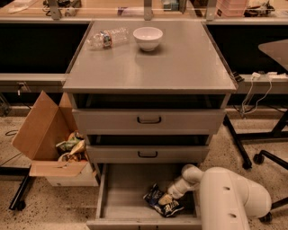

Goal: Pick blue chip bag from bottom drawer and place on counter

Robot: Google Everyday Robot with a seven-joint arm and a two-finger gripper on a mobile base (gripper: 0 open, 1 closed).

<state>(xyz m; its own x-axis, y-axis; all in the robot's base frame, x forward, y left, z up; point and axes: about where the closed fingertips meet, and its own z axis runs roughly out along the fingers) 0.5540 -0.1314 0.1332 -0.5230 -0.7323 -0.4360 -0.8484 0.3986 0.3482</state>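
A lab: wooden bench [112, 6], grey 3-drawer cabinet [180, 121], speckled floor [58, 207], claw [168, 197] in the bottom drawer [123, 191].

The cream-white end effector [167, 198] sits in the grey bottom drawer [123, 193], at the navy, white-lettered blue chip bag [155, 201].

Tool [168, 196] in bottom drawer [121, 191], left floor free, middle drawer [148, 154] overhead

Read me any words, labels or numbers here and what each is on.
Nothing can be read clearly.
White lettering on the blue chip bag: too blurred to read; the end effector sits at it in the bottom drawer.
Label on the bottle on the counter: too small to read.
Print on the wrappers in the cardboard box: illegible.
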